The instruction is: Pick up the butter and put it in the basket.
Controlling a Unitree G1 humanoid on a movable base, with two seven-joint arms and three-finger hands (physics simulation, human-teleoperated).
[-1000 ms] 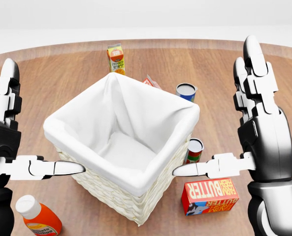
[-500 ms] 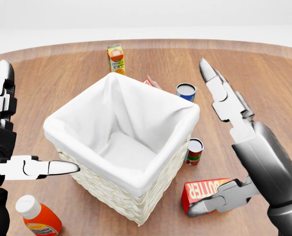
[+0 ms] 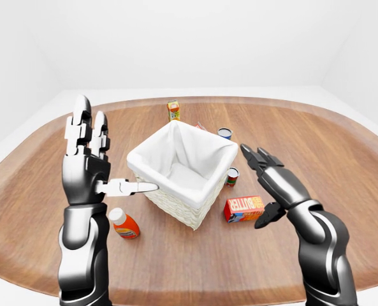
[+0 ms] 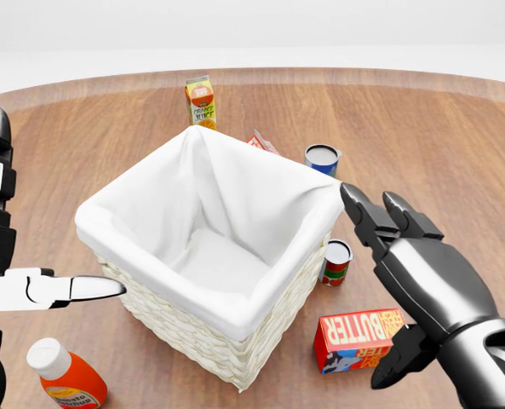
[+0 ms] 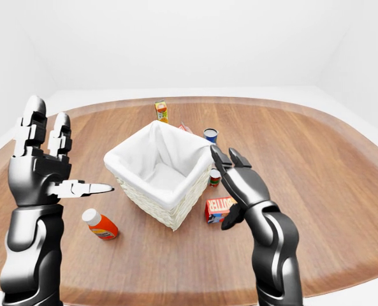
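Observation:
The butter (image 4: 354, 339) is a red box with white lettering, lying on the wooden table at the lower right of the head view, just right of the basket. The basket (image 4: 192, 336) is white wicker with a white cloth liner and holds nothing. My right hand (image 4: 387, 290) is open and tipped forward above the butter's right end, fingers pointing up the view and thumb beside the box, not touching it. My left hand (image 3: 109, 162) is open and upright to the left of the basket, thumb pointing at its wall.
An orange bottle with a white cap (image 4: 65, 377) lies at the lower left. A small can (image 4: 335, 260) stands between the basket and the butter. A blue can (image 4: 322, 158), a juice carton (image 4: 201, 100) and a small red carton (image 4: 261, 141) stand beyond the basket.
My right hand has tipped from upright to leaning forward and has come down toward the butter. My left hand has drifted slightly left. Nothing has been taken hold of.

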